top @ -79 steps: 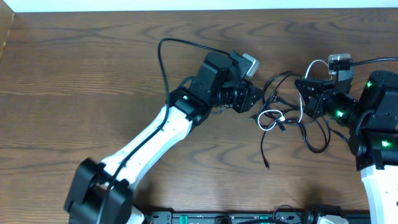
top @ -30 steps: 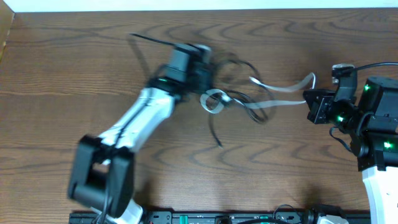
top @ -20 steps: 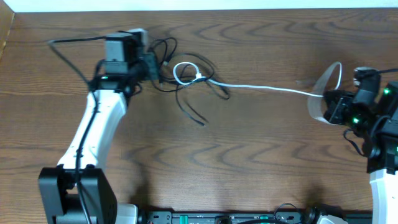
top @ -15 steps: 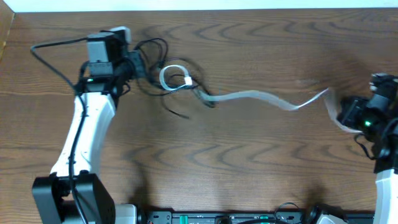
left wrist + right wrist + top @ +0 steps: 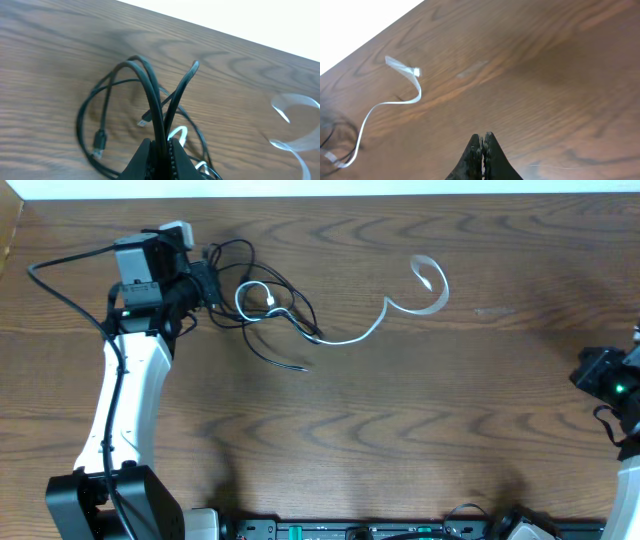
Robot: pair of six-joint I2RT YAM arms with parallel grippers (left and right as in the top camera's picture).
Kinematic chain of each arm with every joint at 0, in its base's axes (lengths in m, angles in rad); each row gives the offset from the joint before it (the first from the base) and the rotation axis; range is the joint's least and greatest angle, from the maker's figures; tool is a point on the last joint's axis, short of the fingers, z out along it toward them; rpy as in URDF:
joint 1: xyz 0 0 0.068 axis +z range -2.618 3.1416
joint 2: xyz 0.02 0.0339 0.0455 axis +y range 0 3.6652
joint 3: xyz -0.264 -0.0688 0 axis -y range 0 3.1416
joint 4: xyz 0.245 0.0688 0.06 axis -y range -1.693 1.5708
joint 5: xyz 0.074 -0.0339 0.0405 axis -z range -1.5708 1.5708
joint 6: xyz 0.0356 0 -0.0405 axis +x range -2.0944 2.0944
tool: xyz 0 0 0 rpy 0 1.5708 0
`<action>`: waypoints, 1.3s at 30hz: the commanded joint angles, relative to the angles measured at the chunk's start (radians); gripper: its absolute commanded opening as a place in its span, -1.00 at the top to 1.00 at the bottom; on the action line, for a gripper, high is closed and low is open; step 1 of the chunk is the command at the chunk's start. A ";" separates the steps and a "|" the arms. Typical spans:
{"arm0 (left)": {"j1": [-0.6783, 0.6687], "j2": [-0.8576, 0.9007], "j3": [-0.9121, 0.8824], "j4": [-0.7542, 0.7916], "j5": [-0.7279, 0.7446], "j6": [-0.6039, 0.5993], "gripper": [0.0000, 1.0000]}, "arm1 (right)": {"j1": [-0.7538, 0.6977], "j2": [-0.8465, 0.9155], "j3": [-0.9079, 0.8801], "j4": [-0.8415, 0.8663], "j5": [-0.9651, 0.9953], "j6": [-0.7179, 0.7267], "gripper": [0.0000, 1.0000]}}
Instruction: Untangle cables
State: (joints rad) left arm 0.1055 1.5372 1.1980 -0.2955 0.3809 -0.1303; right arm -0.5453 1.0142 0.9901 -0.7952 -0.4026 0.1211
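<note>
Overhead: left pincer (image 5: 208, 283) at upper left of surface (image 5: 400, 430), clamped on black cords (image 5: 283, 363) bunched just beside it. White cord (image 5: 352, 340) looped in the bunch, runs right, curled end blurred. Right pincer (image 5: 588, 370) at far right edge, well apart from cords.
L wrist: fingers (image 5: 149, 161) tight on two black strands arching up, plug ends on wood.
R wrist: pincer together, nothing btwn; white cord far off.
</note>
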 commanded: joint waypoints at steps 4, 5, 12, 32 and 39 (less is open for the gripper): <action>-0.095 -0.023 -0.003 -0.002 0.084 -0.010 0.85 | 0.127 0.042 0.010 -0.016 -0.038 0.019 0.89; -0.110 -0.024 -0.003 -0.003 0.084 -0.014 0.85 | 0.149 0.051 0.010 -0.015 -0.038 0.037 0.78; -0.228 -0.027 -0.003 -0.002 0.083 -0.017 0.85 | 0.267 0.134 0.010 0.023 -0.037 0.138 0.23; -0.398 -0.208 -0.003 0.019 0.082 -0.054 0.85 | 0.600 0.446 0.010 0.219 -0.014 0.370 -0.12; -0.400 -0.243 -0.003 0.041 0.083 -0.056 0.87 | 0.747 0.547 0.010 0.336 0.039 0.497 -0.13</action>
State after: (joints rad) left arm -0.2920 1.3312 1.1980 -0.2806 0.4473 -0.1833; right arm 0.1452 1.5177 0.9901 -0.4957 -0.3969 0.5323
